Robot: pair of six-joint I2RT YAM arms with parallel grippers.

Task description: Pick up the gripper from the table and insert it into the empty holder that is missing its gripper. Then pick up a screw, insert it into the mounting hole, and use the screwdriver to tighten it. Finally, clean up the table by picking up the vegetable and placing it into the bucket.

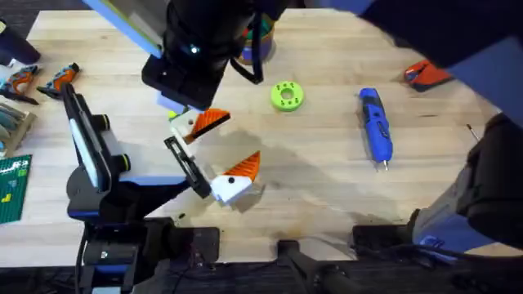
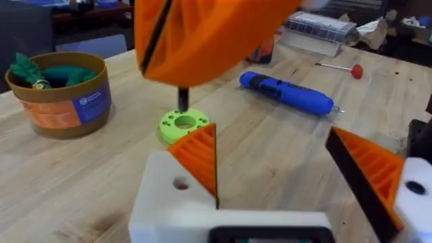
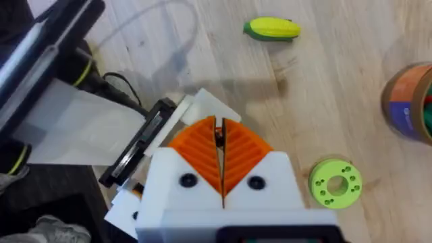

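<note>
Left gripper [image 2: 270,135] spread wide, nothing between its fingers; each white block carries an orange wedge. Right gripper [image 3: 221,128] hangs close above it, pads pressed together on a thin dark stub [image 2: 182,98] (too small to identify). Screwdriver [image 1: 376,126] lies flat on the table [image 1: 327,180], well off to the right, untouched. Lime-green disc [image 1: 287,95] sits between it and the grippers. Vegetable [image 3: 272,28] lies on the wood, outside the bucket [image 2: 61,94]. Bucket stands upright at the far edge, green stuff inside.
</note>
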